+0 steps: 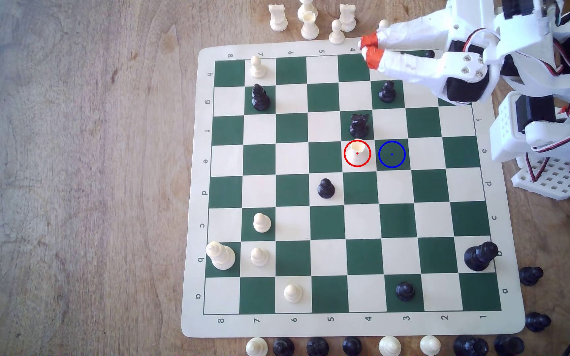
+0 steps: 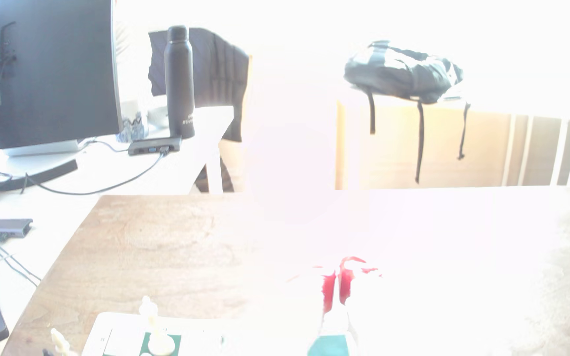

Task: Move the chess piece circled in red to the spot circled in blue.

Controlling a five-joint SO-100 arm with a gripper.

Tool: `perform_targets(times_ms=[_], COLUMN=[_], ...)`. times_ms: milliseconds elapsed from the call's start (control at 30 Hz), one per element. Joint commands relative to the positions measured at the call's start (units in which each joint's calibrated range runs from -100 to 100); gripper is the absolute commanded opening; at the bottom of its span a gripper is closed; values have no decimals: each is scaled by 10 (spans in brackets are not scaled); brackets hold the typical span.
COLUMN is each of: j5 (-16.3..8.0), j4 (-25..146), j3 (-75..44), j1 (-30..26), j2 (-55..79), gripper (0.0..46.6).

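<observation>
Cream-white, with a wide round base and a hollow notched crown, the chess piece circled in red (image 1: 357,153) stands upright on a cream square near the middle of the board (image 1: 352,323). Just beside it, on the exterior view's right, is the spot circled in blue (image 1: 392,154), a dark green square with a blue ring and centre dot, bare of pieces. A black notched-top piece (image 1: 359,125) occupies the square directly above the ringed piece in that view, and a black pawn (image 1: 325,188) sits one square diagonally below, toward the exterior view's left.

Farther off, the claw (image 1: 365,48) hangs over the board's top edge, by the "4" label, well apart from the ringed piece. Its two red-taped fingertips (image 1: 369,41) lie shut together and grip nothing; the wrist view shows the same red tips (image 2: 328,289) closed, amid heavy glare.

Beyond the board's edge, several white pieces (image 1: 309,24) stand on the wooden table (image 1: 71,171). In the wrist view, past the table, are a monitor (image 2: 43,68), a black bottle (image 2: 179,82) and a dark bag (image 2: 403,73).
</observation>
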Motion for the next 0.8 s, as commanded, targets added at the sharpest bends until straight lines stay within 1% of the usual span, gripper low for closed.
perform_targets(times_ms=[0, 33, 133, 167, 200, 300, 400, 467, 600, 767], j5=[-28, -35, -35, -35, -35, -39, -54, -69, -81, -83], j4=[84, 104, 144, 187, 206, 230, 291, 311, 318, 328], j3=[-87, -100, -137, -178, -196, -215, -284, -329, -331, -346], j1=[6, 6, 7, 5, 1, -11, -15, -5, -11, -17], j2=[48, 75, 135, 188, 213, 243, 329, 399, 435, 483], gripper=[2, 5, 13, 17, 19, 31, 58, 66, 74, 86])
